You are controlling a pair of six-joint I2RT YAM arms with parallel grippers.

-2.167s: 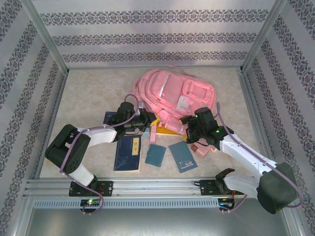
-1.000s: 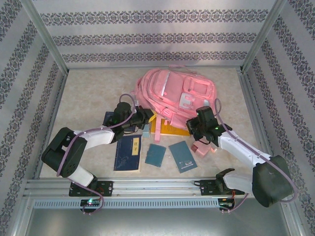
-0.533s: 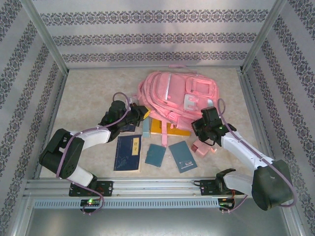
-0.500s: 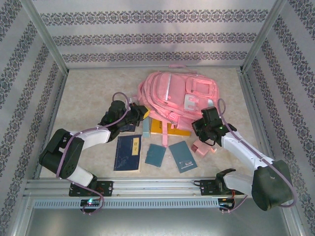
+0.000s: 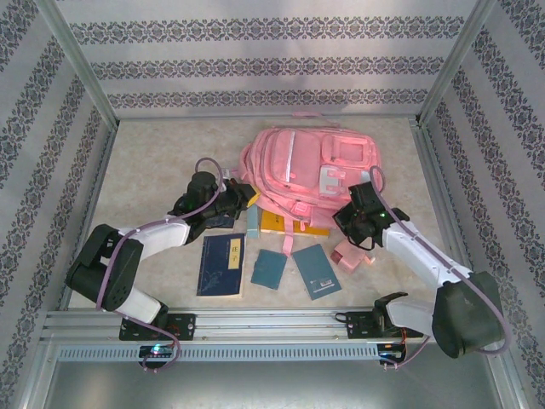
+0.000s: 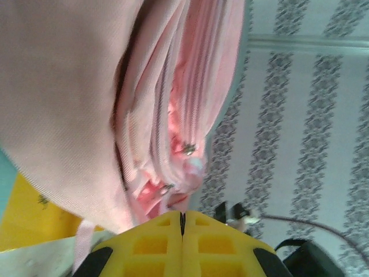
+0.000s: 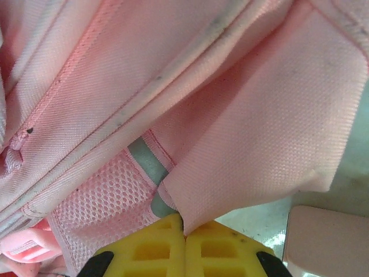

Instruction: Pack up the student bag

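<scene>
now, student bag (image 5: 306,166) on the worktop (image 5: 153,162), both jaws pressed together.
right jaws pinch its pink fabric; white label on the blue book (image 5: 222,264) unreadable.

In the overhead view the left arm rises from the lower left, elbow bent, and reaches right toward mid-frame. The left gripper (image 5: 241,198) has its yellow fingers pressed together. The right arm climbs from the lower right toward centre. The right gripper (image 5: 349,217) is clamped, pinching a fold of the student bag (image 7: 242,115) at its tips.
</scene>
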